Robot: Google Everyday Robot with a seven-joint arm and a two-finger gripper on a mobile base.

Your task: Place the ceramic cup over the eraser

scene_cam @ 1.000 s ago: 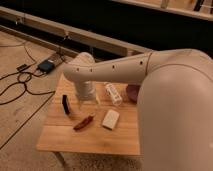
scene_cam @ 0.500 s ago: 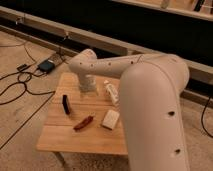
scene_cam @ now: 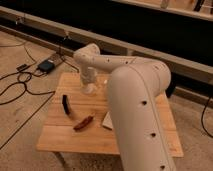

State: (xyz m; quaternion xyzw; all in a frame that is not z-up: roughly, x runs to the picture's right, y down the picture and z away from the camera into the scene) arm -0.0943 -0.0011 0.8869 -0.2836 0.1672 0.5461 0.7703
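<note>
**Gripper at the cup**

The gripper is at the ceramic cup near the wooden table's far edge, toward its left corner. Whether it is open or clamped on the cup cannot be told. The eraser lies apart, by the left edge, with a reddish-brown stick nearer the front

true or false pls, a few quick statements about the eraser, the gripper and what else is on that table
1. The eraser lies on the wooden table. True.
2. The ceramic cup already covers the eraser. False: the eraser lies bare.
3. The gripper hangs over the floor beside the table. False: it points down over the table's far part.
4. The reddish-brown stick lies nearer the camera than the eraser. True.
</note>
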